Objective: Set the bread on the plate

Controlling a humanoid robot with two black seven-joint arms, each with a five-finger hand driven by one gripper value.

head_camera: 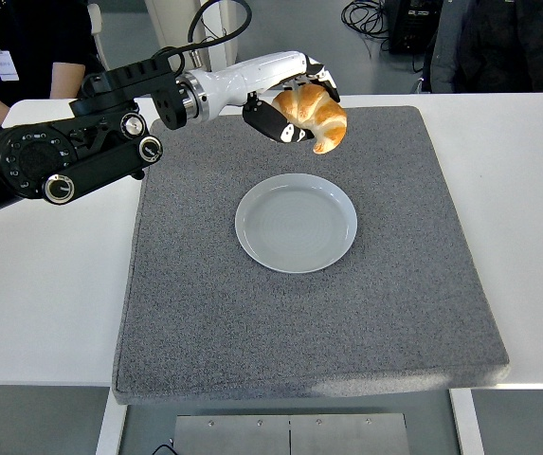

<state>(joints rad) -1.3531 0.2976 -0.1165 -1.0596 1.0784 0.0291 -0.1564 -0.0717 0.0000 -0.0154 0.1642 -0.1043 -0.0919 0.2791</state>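
Note:
A golden croissant (pixel 317 118) hangs in the air over the far part of the grey mat, held by my left hand (pixel 292 106), whose fingers are shut around it. The left arm (pixel 91 152) reaches in from the left edge, black with a white forearm. An empty pale plate (pixel 296 222) lies at the middle of the mat, below and slightly nearer than the croissant. The croissant is above the plate's far rim, not touching it. My right arm is out of view.
A thick grey mat (pixel 205 313) covers most of the white table (pixel 44 275). A person in dark clothes (pixel 25 47) stands at the top left behind the table. Another dark figure (pixel 508 43) and cables show at the top right.

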